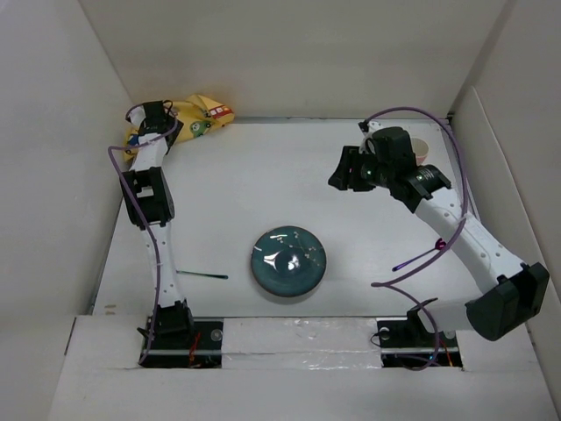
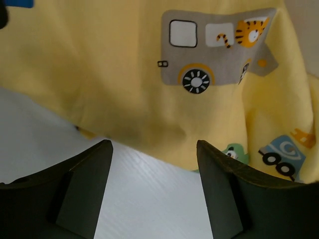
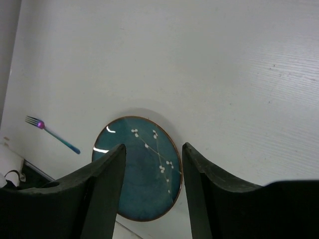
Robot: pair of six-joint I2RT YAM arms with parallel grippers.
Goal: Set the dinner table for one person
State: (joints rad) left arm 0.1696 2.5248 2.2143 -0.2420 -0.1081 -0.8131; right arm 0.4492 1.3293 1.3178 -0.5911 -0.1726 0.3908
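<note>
I see my big white counter (image 1: pixel 237 193), flat and plain, with white walls (image 1: pixel 289 53) along its sides.

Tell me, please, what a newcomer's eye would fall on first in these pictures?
The dark teal plate with white blossom sprigs stands out most, on the near half of the white dinner table. Next comes the bright yellow placemat printed with toy cars, bunched up in the far left corner, with the left gripper open at its edge. A slim blue fork lies left of the plate.
</note>
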